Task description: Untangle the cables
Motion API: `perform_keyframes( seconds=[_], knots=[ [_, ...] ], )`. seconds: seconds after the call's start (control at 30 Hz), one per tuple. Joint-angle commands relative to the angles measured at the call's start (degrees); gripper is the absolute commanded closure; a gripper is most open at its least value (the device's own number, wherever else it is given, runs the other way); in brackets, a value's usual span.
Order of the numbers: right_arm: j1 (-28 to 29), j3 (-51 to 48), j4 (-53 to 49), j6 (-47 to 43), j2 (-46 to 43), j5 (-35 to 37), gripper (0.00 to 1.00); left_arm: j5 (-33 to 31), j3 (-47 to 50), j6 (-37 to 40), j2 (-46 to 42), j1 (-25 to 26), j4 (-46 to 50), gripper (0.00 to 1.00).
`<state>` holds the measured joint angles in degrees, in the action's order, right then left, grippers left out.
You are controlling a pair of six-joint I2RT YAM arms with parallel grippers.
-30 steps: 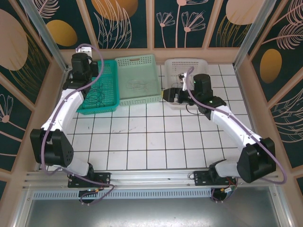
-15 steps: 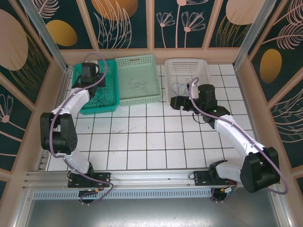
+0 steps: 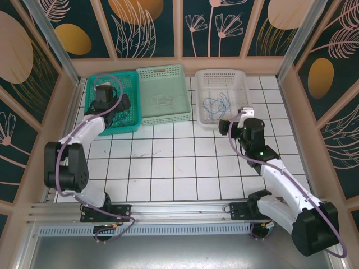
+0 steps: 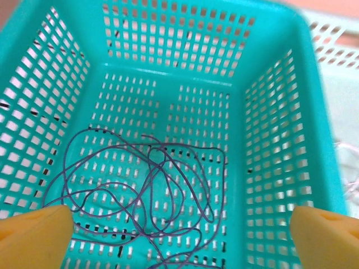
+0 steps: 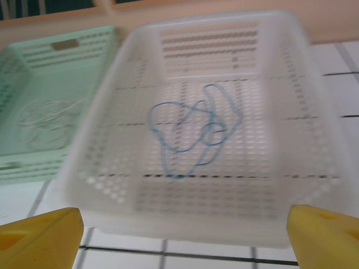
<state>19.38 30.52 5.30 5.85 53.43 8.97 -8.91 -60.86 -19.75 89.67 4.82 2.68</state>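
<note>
**White square-tiled tabletop (image 3: 168,168): a row at the far edge**

Three baskets stand directly on it along the far side: a teal perforated plastic basket (image 3: 133,89) at far left, a pale mint-green perforated basket (image 3: 165,119) just beside it, and a translucent white perforated basket (image 3: 219,73) to the right, slightly apart.

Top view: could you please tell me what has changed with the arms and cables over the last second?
The right arm drew back toward its base, so the right gripper, open, has left the white basket, where the blue cable lies loose. The left arm folded up; the left gripper opened over the teal basket, the dark cable lying on its floor. Those baskets and the pale green basket stayed put.
</note>
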Motion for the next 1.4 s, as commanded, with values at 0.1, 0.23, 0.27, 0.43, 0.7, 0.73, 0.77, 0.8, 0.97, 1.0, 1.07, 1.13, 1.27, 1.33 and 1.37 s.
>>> perform_keyframes(
  seconds=[0.1, 0.23, 0.27, 0.43, 0.7, 0.73, 0.77, 0.8, 0.97, 1.0, 1.07, 1.13, 1.27, 1.33, 1.37],
  knots=[
    [-1.5, -9.07, 19.97, -6.54, -1.83, 12.42, 0.04, 4.34, 7.52, -4.62, -10.82, -0.03, -8.65, 0.01],
    [-5.22, -15.41, 33.84, -9.03, -0.44, 10.16, 0.04, 1.53, 14.72, -2.6, -16.02, 0.01, -14.23, 0.01],
    [-6.47, -16.68, 36.81, -9.27, 0.44, 8.71, 0.04, 0.81, 16.08, -2.19, -17.0, 0.01, -15.57, 0.01],
    [-14.06, -20.31, 50.58, -7.7, 8.97, 1.42, 0.05, -2.52, 21.41, -1.34, -19.92, 0.1, -21.41, 0.01],
    [-18.02, -22.78, 70.62, -5.93, 27.85, -2.02, 0.05, -12.79, 31.97, 3.76, -24.44, 0.1, -32.75, 0.01],
    [-18.14, -22.53, 72.0, -5.85, 29.71, -1.98, 0.05, -14.03, 33.1, 4.8, -25.22, 0.04, -34.25, 0.01],
    [-18.19, -22.14, 72.69, -5.85, 31.48, -2.53, 0.04, -14.79, 34.61, 5.6, -25.93, 0.1, -35.82, 0.01],
    [-18.28, -21.39, 73.38, -6.22, 34.05, -3.31, 0.04, -15.4, 36.15, 6.77, -26.5, 0.1, -38.08, 0.01],
    [-19.18, -18.89, 68.94, -5.89, 34.4, -5.43, 0.04, -13.48, 42.62, 12.41, -24.65, 0.1, -50.68, 0.01],
    [-19.2, -18.67, 69.37, -6.09, 34.87, -5.8, 0.03, -11.89, 43.9, 13.57, -23.2, 0.1, -54.0, 0.01],
    [-19.88, -17.91, 67.64, -5.65, 34.81, -7.17, 0.02, -9.53, 46.22, 15.03, -19.73, 0.1, -61.15, 0.01],
    [-20.25, -17.6, 67.04, -5.49, 34.78, -7.83, 0.01, -9.36, 47.31, 16.98, -15.5, 0.06, -66.0, 0.01],
    [-20.41, -17.49, 66.75, -5.37, 34.76, -7.83, 0.01, -7.87, 50.0, 17.51, -9.39, 0.1, -75.69, 0.01],
    [-20.41, -17.53, 66.68, -5.32, 34.81, -7.85, 0.01, -7.71, 52.79, 17.56, -5.77, 0.1, -84.0, 0.01],
    [-20.48, -17.45, 66.68, -5.31, 34.81, -7.83, 0.01, -8.34, 53.26, 17.46, -3.41, 0.02, -87.02, 0.01]
  ],
)
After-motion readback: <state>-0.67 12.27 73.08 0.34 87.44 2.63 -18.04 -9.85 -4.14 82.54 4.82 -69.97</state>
